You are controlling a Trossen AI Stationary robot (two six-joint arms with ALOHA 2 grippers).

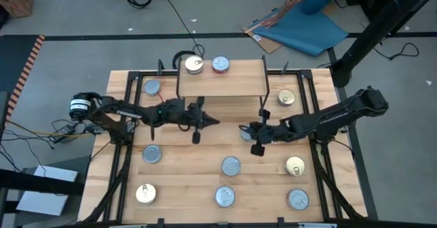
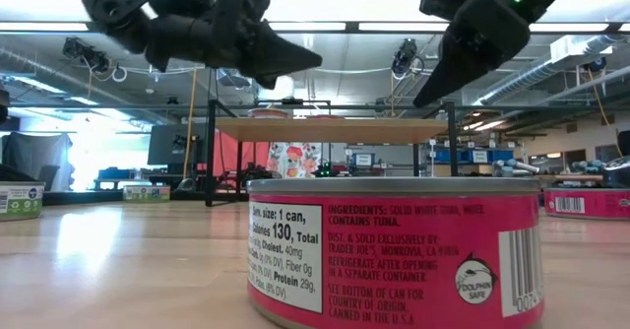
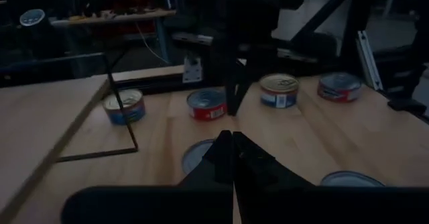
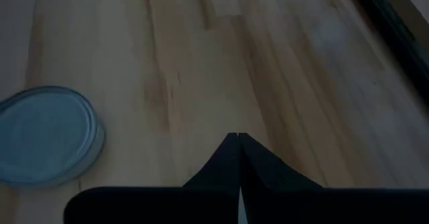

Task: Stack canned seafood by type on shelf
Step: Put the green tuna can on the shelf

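Note:
The shelf (image 1: 222, 86) is a light-wood board on black wire legs near the table's far edge; a gold-topped tin (image 1: 194, 65) and a red-sided tin (image 1: 220, 65) stand on its far part. Several more tins rest on the tabletop, silver ones (image 1: 231, 165) (image 1: 152, 154) and gold ones (image 1: 295, 165) (image 1: 145, 194). My left gripper (image 1: 215, 122) hovers shut just in front of the shelf, pointing toward the table's right. My right gripper (image 1: 241, 127) is shut too, facing it, beside a silver tin (image 4: 43, 133). Both hang above the table (image 2: 313, 63) (image 2: 418, 100).
A red-labelled tin (image 2: 394, 255) stands close to the near edge. Other tins sit left (image 1: 151, 87) and right (image 1: 287, 97) of the shelf and along the near edge (image 1: 224, 196) (image 1: 298, 199). Black frame rails (image 1: 123, 153) run down both sides of the table.

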